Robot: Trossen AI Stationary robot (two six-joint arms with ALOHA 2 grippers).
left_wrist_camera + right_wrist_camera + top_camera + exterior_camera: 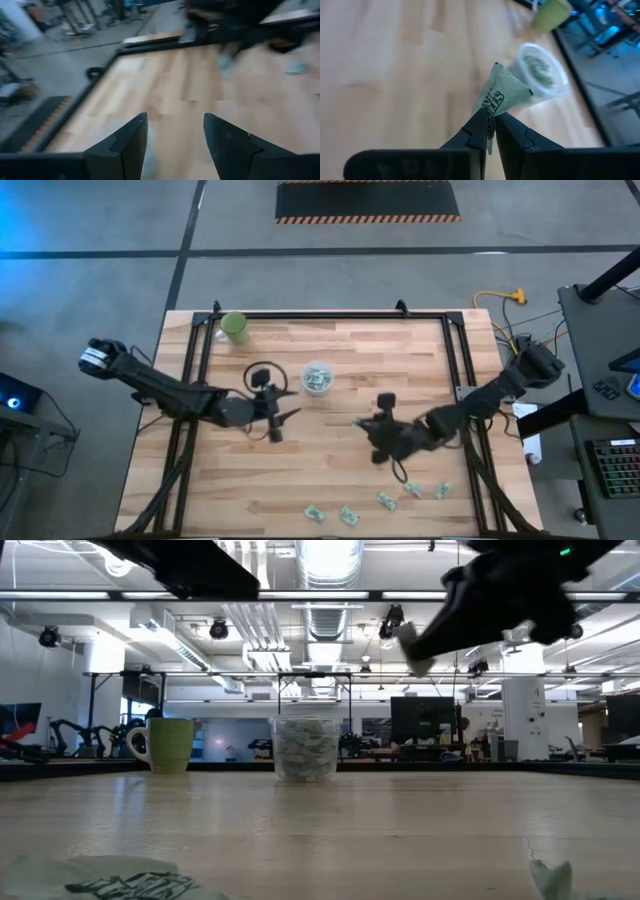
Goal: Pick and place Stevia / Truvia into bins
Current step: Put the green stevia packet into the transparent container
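The right hand (490, 127) is pinched shut on a small pale green and white paper packet (502, 97), held above the wooden counter (330, 470) and near the small round clear plastic cup (317, 378), which already holds packets. This looks like the carry step; next the packet must be brought over the cup's mouth and released. The packet is creased, with dark lettering. The left hand (175, 132) hovers beside the cup, partly open and empty.
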